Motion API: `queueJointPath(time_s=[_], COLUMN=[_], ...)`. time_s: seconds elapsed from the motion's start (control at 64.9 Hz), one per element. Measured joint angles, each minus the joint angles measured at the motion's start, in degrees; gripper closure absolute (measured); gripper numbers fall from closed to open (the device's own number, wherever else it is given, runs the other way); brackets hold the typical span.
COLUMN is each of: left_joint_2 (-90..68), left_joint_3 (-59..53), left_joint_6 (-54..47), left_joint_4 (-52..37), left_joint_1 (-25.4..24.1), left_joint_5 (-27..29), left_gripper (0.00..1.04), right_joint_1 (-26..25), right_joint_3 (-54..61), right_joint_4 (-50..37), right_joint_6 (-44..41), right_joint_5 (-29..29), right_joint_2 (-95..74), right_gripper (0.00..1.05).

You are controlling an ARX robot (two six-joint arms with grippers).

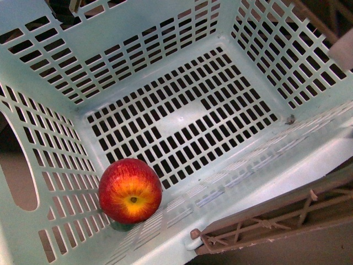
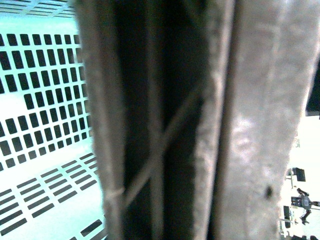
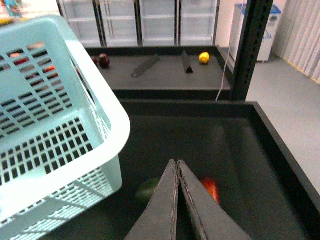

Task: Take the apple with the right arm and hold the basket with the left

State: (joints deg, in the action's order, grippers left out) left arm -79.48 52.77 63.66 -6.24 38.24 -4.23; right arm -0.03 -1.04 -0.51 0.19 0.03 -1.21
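The apple (image 1: 130,190), red with a yellow patch round its stem hollow, lies inside the light-blue basket (image 1: 182,118), on the slotted floor in the near left corner. The brown ribbed handle (image 1: 276,221) lies along the basket's near right rim. That handle (image 2: 200,125) fills the left wrist view at very close range; my left gripper is shut on the basket, and its fingers do not show. My right gripper (image 3: 176,162) is shut with nothing between its fingertips. It hangs outside the basket (image 3: 60,125), above a dark bin.
Under the right gripper, a green fruit (image 3: 147,190) and a red-orange fruit (image 3: 211,189) lie in the dark bin (image 3: 280,150). A black post (image 3: 250,50) stands at the bin's far corner. A farther shelf holds a dark red fruit (image 3: 103,60) and a yellow one (image 3: 204,58).
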Motion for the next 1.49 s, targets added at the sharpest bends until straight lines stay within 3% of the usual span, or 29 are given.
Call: queueJointPath(time_s=[0.2,0.231,0.616,0.724,0.801,0.94,1.31,1.495], left_joint_2=[0.0,0.0,0.0,-0.2,-0.7,-1.9,-12.5,-17.4], left_joint_3=[0.0,0.0,0.0,0.7,1.1,1.8,3.2,4.5], left_joint_6=[0.1,0.1,0.0,6.5,8.1,9.8,13.4,16.5], left_joint_4=[0.0,0.0,0.0,2.8,2.8,2.8,0.6,0.0], left_joint_1=[0.0,0.0,0.0,-0.2,-2.0,-7.4,-22.6,-27.7], left_joint_5=[-0.1,-0.1,0.0,12.2,14.8,14.8,9.1,10.1], left_gripper=[0.91,0.91,0.91,0.91,0.91,0.91,0.91,0.91], right_joint_1=[0.0,0.0,0.0,0.0,0.0,0.0,0.0,0.0], right_joint_3=[0.0,0.0,0.0,0.0,0.0,0.0,0.0,0.0], right_joint_4=[0.4,0.4,0.4,0.4,0.4,0.4,0.4,0.4], right_joint_6=[0.0,0.0,0.0,0.0,0.0,0.0,0.0,0.0], right_joint_5=[0.0,0.0,0.0,0.0,0.0,0.0,0.0,0.0], right_joint_2=[0.8,0.8,0.9,0.9,0.9,0.9,0.9,0.9], right_gripper=[1.03,0.99,0.27,0.08,0.09,0.09,0.09,0.09])
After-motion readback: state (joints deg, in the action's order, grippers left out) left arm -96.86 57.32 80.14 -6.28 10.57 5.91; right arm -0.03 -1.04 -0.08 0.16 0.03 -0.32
